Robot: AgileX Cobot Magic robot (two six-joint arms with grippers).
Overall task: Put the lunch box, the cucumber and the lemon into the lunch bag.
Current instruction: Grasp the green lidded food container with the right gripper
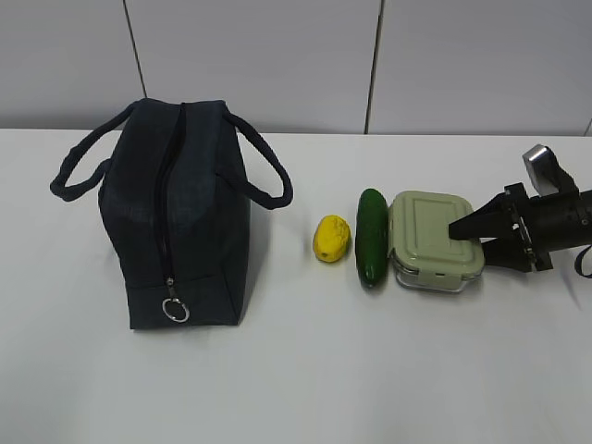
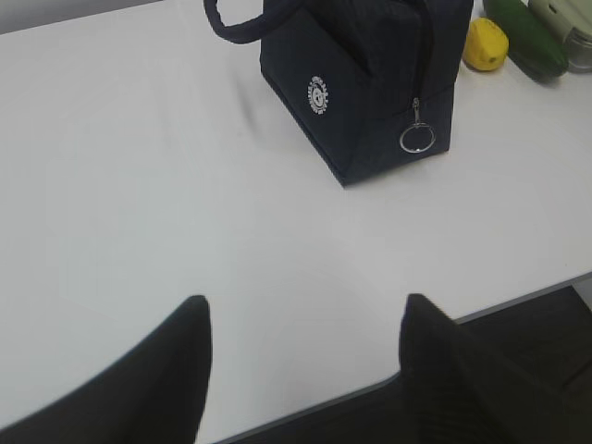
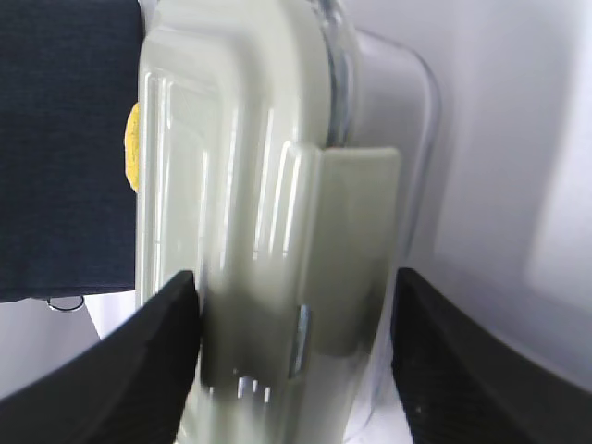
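Observation:
The navy lunch bag [image 1: 176, 222] stands on the left of the white table, its zipper ring pull [image 1: 175, 310] hanging low on the near end. To its right lie the yellow lemon [image 1: 331, 239], the dark green cucumber [image 1: 372, 236] and the sage-lidded glass lunch box [image 1: 430, 236], side by side. My right gripper [image 1: 472, 242] is shut on the box's right end. In the right wrist view one finger [image 3: 166, 351] presses the lid and the other [image 3: 435, 351] sits at the glass side of the lunch box [image 3: 240, 185]. My left gripper [image 2: 307, 301] hangs open over bare table, far from the lunch bag [image 2: 370, 83].
The table's near edge [image 2: 481, 319] runs just under the left fingers, with dark floor beyond. A grey panelled wall [image 1: 277, 55] stands behind the table. The bag's two loop handles [image 1: 268, 176] stick out to either side.

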